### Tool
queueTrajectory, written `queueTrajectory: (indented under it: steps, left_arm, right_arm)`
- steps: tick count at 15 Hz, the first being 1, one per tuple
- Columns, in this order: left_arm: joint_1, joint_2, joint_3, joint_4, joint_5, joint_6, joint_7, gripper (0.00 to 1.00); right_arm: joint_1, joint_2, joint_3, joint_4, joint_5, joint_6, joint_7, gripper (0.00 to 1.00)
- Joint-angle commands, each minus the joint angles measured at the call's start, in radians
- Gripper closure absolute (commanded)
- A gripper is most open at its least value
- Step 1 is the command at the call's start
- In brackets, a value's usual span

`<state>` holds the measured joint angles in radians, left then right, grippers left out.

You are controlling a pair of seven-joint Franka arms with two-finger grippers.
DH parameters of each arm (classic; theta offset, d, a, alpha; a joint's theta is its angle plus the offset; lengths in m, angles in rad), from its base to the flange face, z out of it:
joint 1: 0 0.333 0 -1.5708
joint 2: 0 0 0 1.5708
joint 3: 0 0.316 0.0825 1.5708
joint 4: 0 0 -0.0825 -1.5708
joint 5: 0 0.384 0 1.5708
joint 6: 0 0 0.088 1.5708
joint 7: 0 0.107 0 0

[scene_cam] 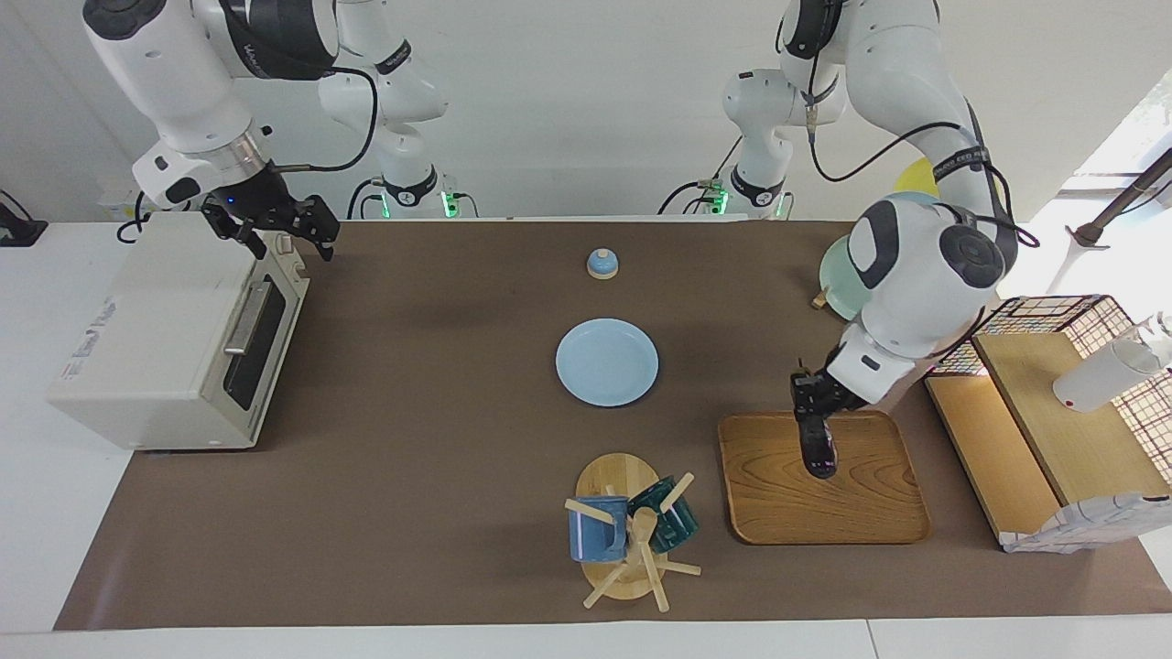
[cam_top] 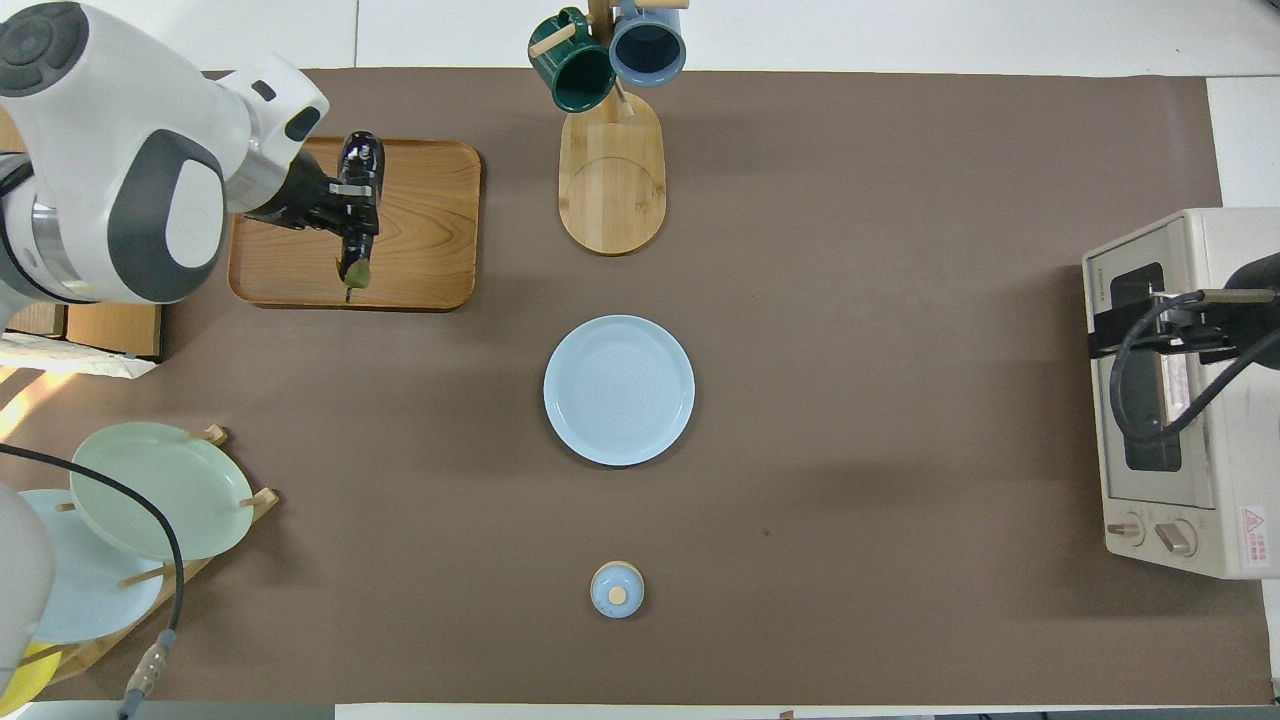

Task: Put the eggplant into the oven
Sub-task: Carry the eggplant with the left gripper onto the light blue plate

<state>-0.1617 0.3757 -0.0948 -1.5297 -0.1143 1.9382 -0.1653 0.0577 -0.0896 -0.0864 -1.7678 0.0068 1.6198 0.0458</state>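
Observation:
The eggplant, dark and glossy, hangs in my left gripper, which is shut on it just over the wooden tray. In the overhead view the left gripper holds the eggplant about its middle, stem end toward the robots. The cream-white oven stands at the right arm's end of the table with its door shut. My right gripper is open over the oven's top edge by the door. The overhead view shows that gripper above the oven.
A light blue plate lies mid-table, with a small blue lid nearer to the robots. A mug tree with two mugs stands beside the tray. A plate rack and a wooden shelf stand at the left arm's end.

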Motion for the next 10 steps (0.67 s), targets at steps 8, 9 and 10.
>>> queueTrajectory:
  steps: [8,9,10]
  left_arm:
    - [-0.501,-0.132,0.02,-0.444,-0.054,0.408,-0.408,1.0]
    - [-0.515,-0.101,0.02,-0.449,-0.053,0.422,-0.41,1.0]
    - [-0.516,-0.097,0.02,-0.455,-0.053,0.426,-0.405,1.0]
  right_arm:
    - [-0.007,-0.009,0.001,-0.009,0.024,0.011,-0.021,0.0]
    - [-0.007,-0.009,0.001,-0.009,0.024,0.011,-0.021,0.0]
    - [-0.007,-0.009,0.001,-0.009,0.024,0.011,-0.021,0.0]
